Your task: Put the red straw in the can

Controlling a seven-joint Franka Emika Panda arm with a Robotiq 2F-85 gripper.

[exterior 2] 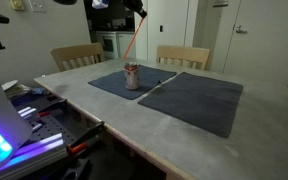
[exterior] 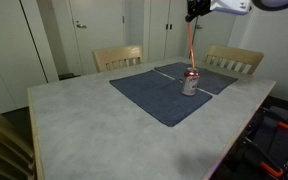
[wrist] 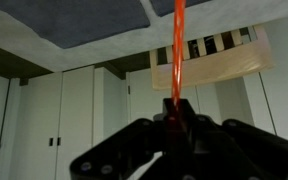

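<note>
**A:** Straw first. Where have you got it?

**B:** Your long, thin, bright-red straw (exterior: pixel 191 45) hangs almost upright with a slight tilt. Your black gripper (exterior: pixel 194 13) is clamped on its upper end. The lower end is just beside the top of the small silver metal can with a red label (exterior: pixel 190 83). Not inside or touching.

**A:** Wrist view?

**B:** It's upside down. The straw (wrist: pixel 177 50) runs out from between the dark jaws.

**A:** Surface?

**B:** The can stands upright on a dark blue-grey cloth placemat (exterior 2: pixel 109 84), near the edge facing a second matching mat (exterior 2: pixel 199 97) just beside it. Both lie on a pale grey speckled table (exterior: pixel 84 120).

**A:** Room?

**B:** Two light wooden slat-back chairs (exterior 2: pixel 76 55) (exterior 2: pixel 184 55) are at the far side. There are white panel doors (exterior: pixel 84 30) behind them.
</note>
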